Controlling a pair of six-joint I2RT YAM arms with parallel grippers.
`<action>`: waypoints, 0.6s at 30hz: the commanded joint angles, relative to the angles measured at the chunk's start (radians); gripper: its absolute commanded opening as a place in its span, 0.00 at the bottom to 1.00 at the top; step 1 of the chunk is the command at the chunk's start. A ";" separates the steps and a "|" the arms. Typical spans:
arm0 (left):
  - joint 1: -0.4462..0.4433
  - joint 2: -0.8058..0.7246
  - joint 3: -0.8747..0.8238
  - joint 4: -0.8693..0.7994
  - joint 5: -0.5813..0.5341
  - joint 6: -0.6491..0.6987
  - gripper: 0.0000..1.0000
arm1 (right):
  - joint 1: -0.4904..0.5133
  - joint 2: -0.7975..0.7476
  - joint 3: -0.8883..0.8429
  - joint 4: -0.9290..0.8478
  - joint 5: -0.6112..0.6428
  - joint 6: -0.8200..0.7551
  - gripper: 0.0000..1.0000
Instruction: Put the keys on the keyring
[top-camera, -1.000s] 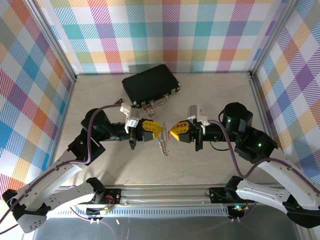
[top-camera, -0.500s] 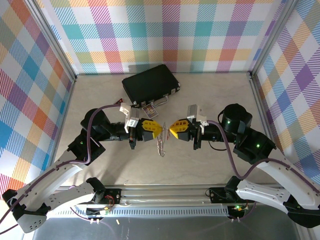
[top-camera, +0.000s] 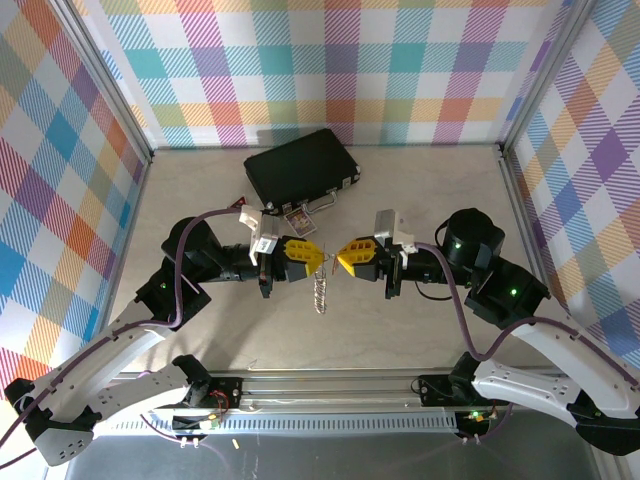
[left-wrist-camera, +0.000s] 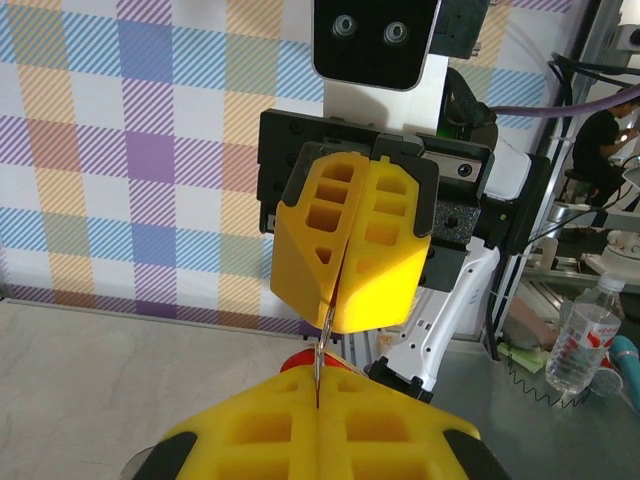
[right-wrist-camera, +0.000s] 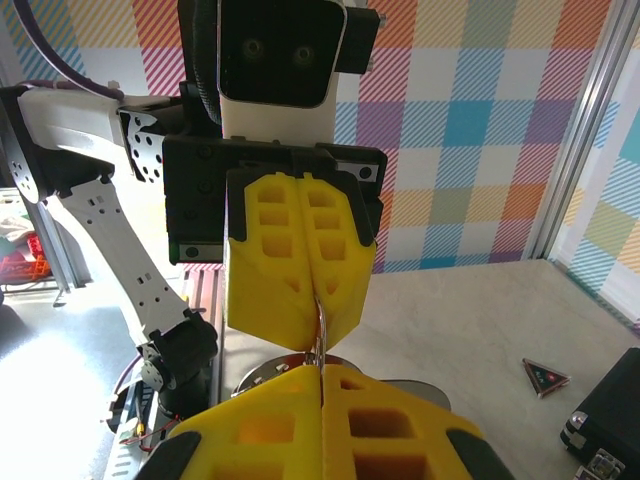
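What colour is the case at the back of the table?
Black case with silver trim; top external view shows it best.

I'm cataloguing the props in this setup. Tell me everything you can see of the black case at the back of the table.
The black case is a flat rectangular box, matte black, closed and lying flat on the table near the back wall, turned at a slant. Its near long edge carries silver metal fittings and a metal handle. A small picture card lies just off that handle and a dark red triangular badge by its near-left corner. Nothing rests on top.
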 joint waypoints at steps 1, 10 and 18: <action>0.001 -0.001 -0.005 0.048 -0.003 -0.014 0.00 | 0.013 0.002 -0.008 0.050 -0.011 -0.009 0.00; 0.002 -0.003 -0.005 0.041 -0.007 -0.011 0.00 | 0.018 0.005 -0.017 0.070 0.012 -0.019 0.00; 0.001 -0.008 -0.007 0.032 -0.012 -0.007 0.00 | 0.023 -0.020 -0.034 0.084 0.048 -0.028 0.00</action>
